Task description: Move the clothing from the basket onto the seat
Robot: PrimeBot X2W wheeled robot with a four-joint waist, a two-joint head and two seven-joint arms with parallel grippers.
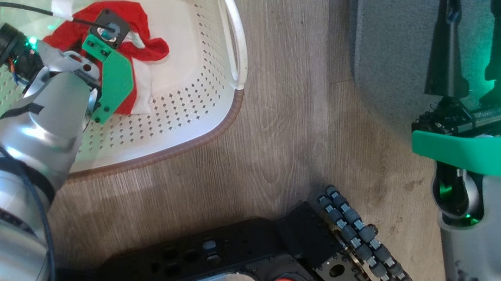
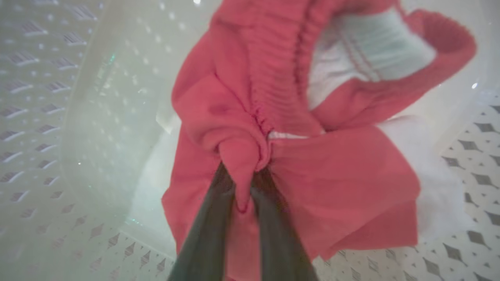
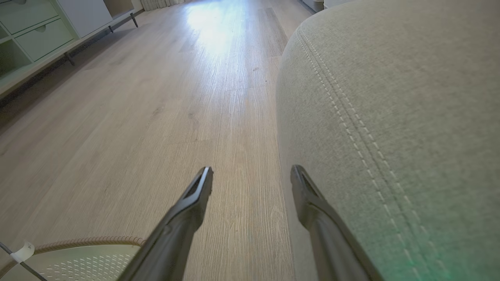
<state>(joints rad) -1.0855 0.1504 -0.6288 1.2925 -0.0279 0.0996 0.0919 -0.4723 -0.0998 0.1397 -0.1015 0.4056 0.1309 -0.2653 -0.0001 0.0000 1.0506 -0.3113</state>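
1. Left gripper [image 2: 242,175]: in the left wrist view its two dark fingers stand close together, clamped on a fold of the clothing [image 2: 297,168]. The view is blurred, so how deep the fold sits cannot be told.
2. The clothing: red fabric with white trim, lying on the bottom of the basket [image 1: 189,106], at 10 o'clock in the head view, beneath the left wrist. A red loop reaches toward 3 o'clock and stops short of the basket's wall.
3. The basket: cream, with perforated walls and a brown rim. A white handle [image 1: 236,36] sits on its 3 o'clock edge. It stands on the wooden floor [image 1: 290,117].
4. The seat [image 3: 390,97]: grey cushion at 1 o'clock in the head view. Its rounded corner and double stitched seam face the basket.
5. Right gripper [image 3: 252,175]: fingers spread apart with floor showing between them. The right-hand finger lies over the seat's edge.
6. Open room: a strip of floor runs from 12 to 6 o'clock between the basket's rim and the seat's edge. At 6 o'clock the robot's black base [image 1: 266,254] closes it. In the right wrist view the floor stretches on toward 12 o'clock, with a pale cabinet [image 3: 39,35] at 10 o'clock.
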